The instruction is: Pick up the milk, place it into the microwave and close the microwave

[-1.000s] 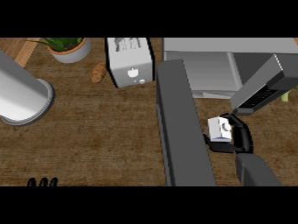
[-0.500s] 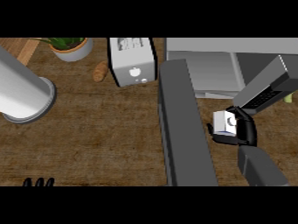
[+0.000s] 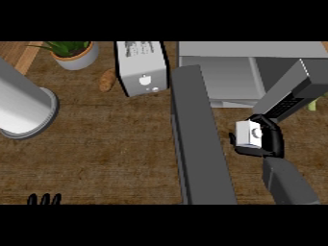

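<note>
Under your right hand (image 3: 269, 140), matt black like hard plastic, the counter (image 3: 109, 149) shows rough, dark wood grain. The milk (image 3: 247, 132) it holds looks like smooth white carton. Left of it the microwave door (image 3: 198, 139) is matt dark grey; beyond, the microwave (image 3: 230, 77) looks smooth pale grey.

Probably kitchen: microwave (image 3: 230, 77), toaster (image 3: 144, 67), wooden counter (image 3: 102, 139).

milk (image 3: 248, 132): white carton, held | microwave (image 3: 251, 72): grey, door open
</note>
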`<action>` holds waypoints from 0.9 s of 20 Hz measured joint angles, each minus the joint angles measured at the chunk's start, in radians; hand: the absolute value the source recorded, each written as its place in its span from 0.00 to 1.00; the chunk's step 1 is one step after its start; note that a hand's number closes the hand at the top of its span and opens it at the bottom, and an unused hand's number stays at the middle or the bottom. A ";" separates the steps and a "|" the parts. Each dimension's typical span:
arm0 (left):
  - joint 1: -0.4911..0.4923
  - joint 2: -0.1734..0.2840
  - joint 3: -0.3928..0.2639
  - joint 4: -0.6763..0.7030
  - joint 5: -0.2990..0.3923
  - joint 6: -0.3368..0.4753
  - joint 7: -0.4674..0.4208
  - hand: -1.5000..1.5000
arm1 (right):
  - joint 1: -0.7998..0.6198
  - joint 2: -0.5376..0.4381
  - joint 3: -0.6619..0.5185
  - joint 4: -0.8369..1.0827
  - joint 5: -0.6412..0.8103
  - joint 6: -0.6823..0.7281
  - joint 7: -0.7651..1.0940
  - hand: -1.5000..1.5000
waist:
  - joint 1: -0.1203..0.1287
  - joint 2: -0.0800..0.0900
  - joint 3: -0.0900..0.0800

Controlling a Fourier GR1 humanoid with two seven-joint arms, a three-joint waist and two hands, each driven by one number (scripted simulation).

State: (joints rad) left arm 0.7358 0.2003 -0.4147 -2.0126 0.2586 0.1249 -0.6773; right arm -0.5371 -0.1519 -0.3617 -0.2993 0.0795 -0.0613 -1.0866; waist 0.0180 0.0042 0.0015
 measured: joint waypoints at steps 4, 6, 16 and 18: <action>0.017 0.005 -0.006 0.008 0.002 -0.003 -0.020 0.00 | 0.051 0.022 0.029 -0.095 -0.003 0.005 0.018 1.00 | -0.012 -0.005 -0.001; 0.033 0.013 -0.011 0.013 0.008 -0.014 -0.036 0.00 | 0.083 0.016 0.041 -0.156 -0.010 0.017 0.036 1.00 | -0.016 -0.007 -0.002; 0.070 0.009 -0.063 -0.009 -0.015 0.015 -0.056 0.00 | 0.365 0.043 0.177 -0.648 -0.031 0.112 0.236 1.00 | -0.033 -0.013 -0.003; 0.082 0.016 -0.055 -0.022 -0.004 0.015 -0.057 0.00 | 0.406 0.060 0.193 -0.736 -0.069 0.163 0.283 1.00 | -0.032 -0.013 -0.003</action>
State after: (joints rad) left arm 0.8177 0.2167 -0.4696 -2.0345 0.2547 0.1401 -0.7342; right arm -0.1309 -0.0924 -0.1690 -1.0352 0.0107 0.1013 -0.8034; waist -0.0141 -0.0087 -0.0018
